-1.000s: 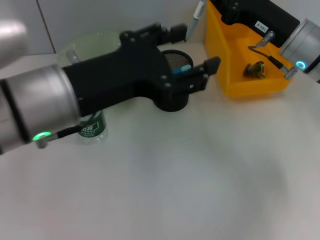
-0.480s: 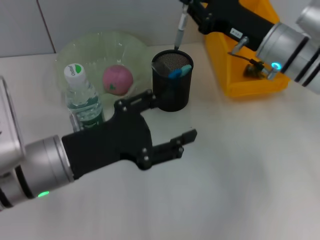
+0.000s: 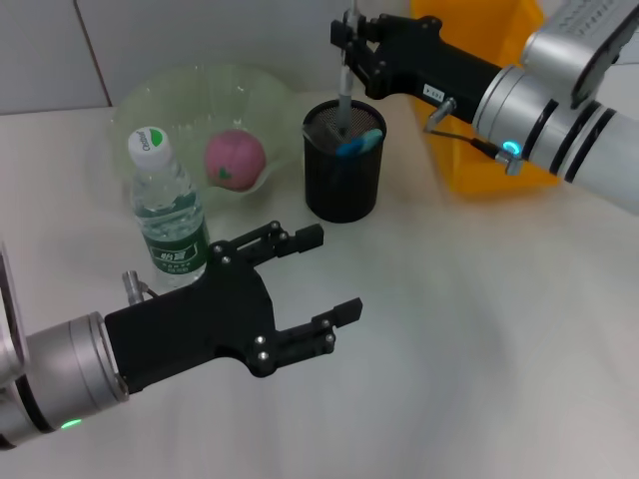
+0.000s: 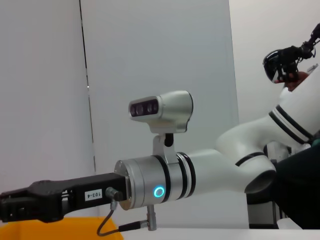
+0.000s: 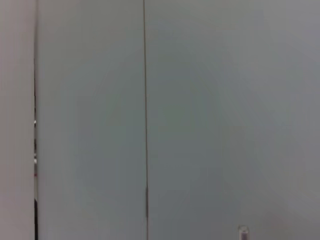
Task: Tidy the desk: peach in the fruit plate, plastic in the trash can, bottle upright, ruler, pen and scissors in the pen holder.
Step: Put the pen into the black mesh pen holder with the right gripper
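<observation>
Right now the right end effector point(image 3: 344, 45) is pinching the pen point(image 3: 342, 95) and holding it straight up over the pen holder point(image 3: 343, 172), with the tip just inside the rim. If the pen is tilting when it is let go, it could hit the rim and fall onto the table point(image 3: 479, 329). A bump could also be tipping the pen holder over. The left end effector point(image 3: 315, 274) is hanging with its fingers spread apart and nothing in it, near the bottle point(image 3: 168, 215), so a swing could be knocking the bottle down. I am counting one pen, one pen holder with something blue in it, one upright bottle, one peach point(image 3: 235, 158) lying in one fruit plate point(image 3: 180, 100), and one yellow bin point(image 3: 499, 100).
</observation>
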`<state>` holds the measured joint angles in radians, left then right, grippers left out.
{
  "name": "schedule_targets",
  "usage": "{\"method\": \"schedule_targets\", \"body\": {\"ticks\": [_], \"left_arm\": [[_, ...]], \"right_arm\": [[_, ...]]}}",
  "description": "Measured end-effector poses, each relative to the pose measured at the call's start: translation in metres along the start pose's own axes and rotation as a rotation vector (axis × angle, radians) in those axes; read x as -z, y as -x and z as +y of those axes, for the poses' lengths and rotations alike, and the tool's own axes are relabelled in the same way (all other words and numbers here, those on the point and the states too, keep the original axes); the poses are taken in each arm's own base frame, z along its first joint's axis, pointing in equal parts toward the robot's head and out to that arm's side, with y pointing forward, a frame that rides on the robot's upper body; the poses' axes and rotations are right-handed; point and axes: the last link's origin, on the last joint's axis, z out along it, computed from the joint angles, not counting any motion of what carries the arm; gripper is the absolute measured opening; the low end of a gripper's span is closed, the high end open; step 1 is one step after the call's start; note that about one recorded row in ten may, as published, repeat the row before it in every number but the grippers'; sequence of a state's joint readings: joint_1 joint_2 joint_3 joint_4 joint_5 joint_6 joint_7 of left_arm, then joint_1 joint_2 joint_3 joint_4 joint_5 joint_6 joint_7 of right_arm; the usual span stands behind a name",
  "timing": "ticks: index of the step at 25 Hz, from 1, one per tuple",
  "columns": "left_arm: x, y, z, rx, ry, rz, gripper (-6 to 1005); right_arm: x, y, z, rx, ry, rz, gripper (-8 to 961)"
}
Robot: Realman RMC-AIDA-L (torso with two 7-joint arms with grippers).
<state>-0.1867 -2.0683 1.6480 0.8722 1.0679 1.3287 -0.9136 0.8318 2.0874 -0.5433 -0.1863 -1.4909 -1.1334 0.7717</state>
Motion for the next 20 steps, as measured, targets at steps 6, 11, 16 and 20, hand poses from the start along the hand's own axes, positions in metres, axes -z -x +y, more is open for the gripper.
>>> {"method": "schedule_targets", "body": {"ticks": [6, 11, 16, 20], "left_arm": [[0.002, 0.004, 0.000, 0.005, -0.002, -0.011, 750], [0.005, 0.007, 0.000, 0.011, -0.002, -0.012, 750], [0.009, 0.010, 0.000, 0.030, 0.000, -0.006, 750], [0.015, 0.009, 0.000, 0.033, 0.012, -0.002, 750]], "right_arm": [[-0.003, -0.004, 0.005, 0.007, 0.017, 0.029, 168], [-0.002, -0.002, 0.010, 0.012, 0.065, 0.019, 185], [0.014, 0.006, 0.003, -0.055, 0.089, -0.017, 284], [0.042, 0.020, -0.001, -0.070, 0.253, 0.094, 480]]}}
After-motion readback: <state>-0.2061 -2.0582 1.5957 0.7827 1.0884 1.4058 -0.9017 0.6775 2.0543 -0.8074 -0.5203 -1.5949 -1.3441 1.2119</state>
